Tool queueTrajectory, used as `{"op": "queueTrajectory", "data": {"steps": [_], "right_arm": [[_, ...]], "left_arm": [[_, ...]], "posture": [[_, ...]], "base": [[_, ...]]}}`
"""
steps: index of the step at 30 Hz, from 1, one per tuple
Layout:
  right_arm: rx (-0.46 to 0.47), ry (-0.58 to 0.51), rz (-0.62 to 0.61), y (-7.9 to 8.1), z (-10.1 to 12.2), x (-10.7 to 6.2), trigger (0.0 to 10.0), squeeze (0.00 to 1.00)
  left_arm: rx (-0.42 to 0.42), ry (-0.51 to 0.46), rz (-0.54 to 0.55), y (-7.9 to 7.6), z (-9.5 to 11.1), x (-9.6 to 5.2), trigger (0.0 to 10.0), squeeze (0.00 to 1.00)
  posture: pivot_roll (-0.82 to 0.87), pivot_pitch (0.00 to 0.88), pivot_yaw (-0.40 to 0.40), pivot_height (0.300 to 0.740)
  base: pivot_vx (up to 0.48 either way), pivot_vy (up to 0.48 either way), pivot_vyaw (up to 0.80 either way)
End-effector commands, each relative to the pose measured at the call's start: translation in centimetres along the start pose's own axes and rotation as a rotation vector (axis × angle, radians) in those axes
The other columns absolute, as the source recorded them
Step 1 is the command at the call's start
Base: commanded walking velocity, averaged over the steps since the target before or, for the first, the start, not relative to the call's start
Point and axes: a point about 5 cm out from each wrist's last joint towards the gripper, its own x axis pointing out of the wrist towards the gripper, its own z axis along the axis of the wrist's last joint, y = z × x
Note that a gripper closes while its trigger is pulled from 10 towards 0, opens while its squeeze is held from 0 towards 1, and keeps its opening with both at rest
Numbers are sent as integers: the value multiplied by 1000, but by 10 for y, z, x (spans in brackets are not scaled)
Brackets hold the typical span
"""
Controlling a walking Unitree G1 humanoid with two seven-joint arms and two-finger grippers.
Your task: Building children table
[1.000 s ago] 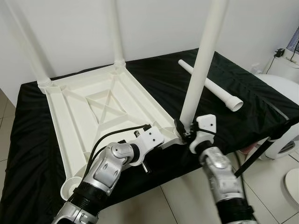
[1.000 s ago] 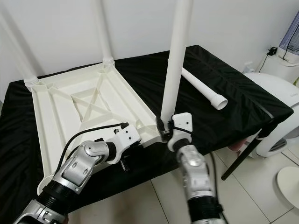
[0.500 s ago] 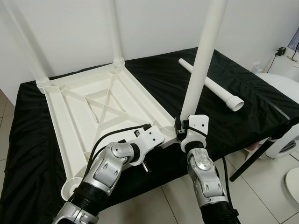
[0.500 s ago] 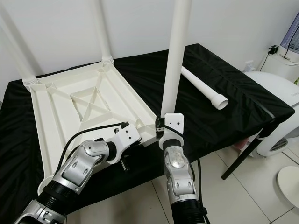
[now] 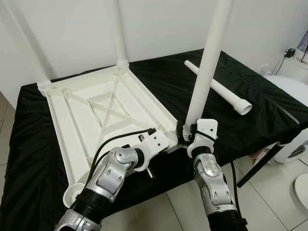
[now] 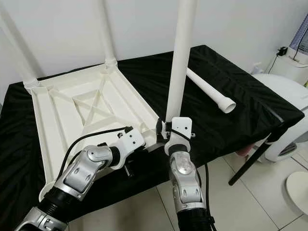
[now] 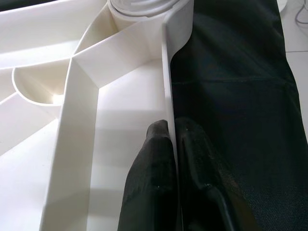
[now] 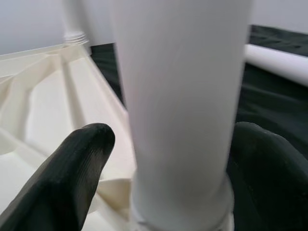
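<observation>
Right hand nearer leg base.

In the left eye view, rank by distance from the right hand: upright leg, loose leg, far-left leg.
1. Upright leg, between the right hand's fingers.
2. Loose leg, lying on the black cloth beyond, to the right.
3. Far-left leg, at the tabletop's far left corner.

Even, bright indoor light fills the head views, which are sharp with soft shadows. The white tabletop gleams almost blown-out against the black cloth. In the right wrist view the near leg is blurred.
</observation>
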Motion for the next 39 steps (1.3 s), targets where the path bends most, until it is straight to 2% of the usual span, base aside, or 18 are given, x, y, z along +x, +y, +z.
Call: {"op": "queueTrajectory", "data": {"steps": [1, 2, 3, 4, 5, 7, 10, 11, 16, 20, 24, 28, 39], "right_arm": [[10, 22, 34, 0, -4, -2, 10000, 1000], [7, 23, 44, -1, -4, -3, 10000, 1000], [-3, 27, 68, -4, -5, -2, 10000, 325], [-3, 27, 68, -4, -5, -2, 10000, 325], [-14, 34, 97, -6, -7, -2, 10000, 0], [-16, 51, 169, -11, -10, -2, 10000, 0], [-17, 56, 193, -13, -11, -1, 10000, 0], [-28, 68, 248, -18, -13, -1, 10000, 0], [-34, 87, 293, -28, -16, 1, 10000, 0], [-62, 101, 358, -34, -18, 3, 10000, 0], [-104, 126, 495, -44, -19, 7, 10000, 0], [-132, 136, 564, -47, -19, 9, 10000, 0], [-188, 133, 636, -55, -14, 26, 10000, 0]], "left_arm": [[17, 24, 88, 2, -5, -2, 10000, 0], [17, 24, 88, 2, -5, -2, 10000, 0], [16, 24, 89, 3, -5, -2, 10000, 0], [16, 24, 89, 3, -5, -2, 10000, 0], [16, 25, 88, 3, -4, -2, 10000, 0], [16, 25, 87, 3, -4, -2, 10000, 0], [16, 25, 87, 3, -4, -2, 10000, 0], [14, 25, 86, 2, -4, -2, 10000, 0], [13, 25, 87, 3, -4, -2, 10000, 0], [12, 26, 87, 3, -4, -2, 10000, 0], [10, 26, 85, 3, -4, -2, 10000, 0], [11, 24, 83, 2, -4, -2, 10000, 0], [12, 25, 84, 3, -3, -2, 10000, 0]], "posture": [[-126, 47, 57, 740], [-126, 47, 57, 740], [-127, 50, 61, 740], [-127, 50, 61, 740], [-127, 52, 62, 740], [-128, 55, 65, 740], [-128, 55, 65, 740], [-128, 55, 65, 740], [-128, 64, 70, 740], [-128, 64, 70, 740], [-127, 68, 74, 740], [-129, 68, 77, 740], [-123, 67, 82, 740]], "base": [[0, 0, 0], [0, 0, 0], [0, 0, 0], [0, 0, 0], [0, 0, 0], [0, 0, 0], [0, 0, 0], [0, 0, 0], [0, 0, 0], [0, 0, 0], [0, 0, 0], [0, 0, 0], [0, 0, 0]]}}
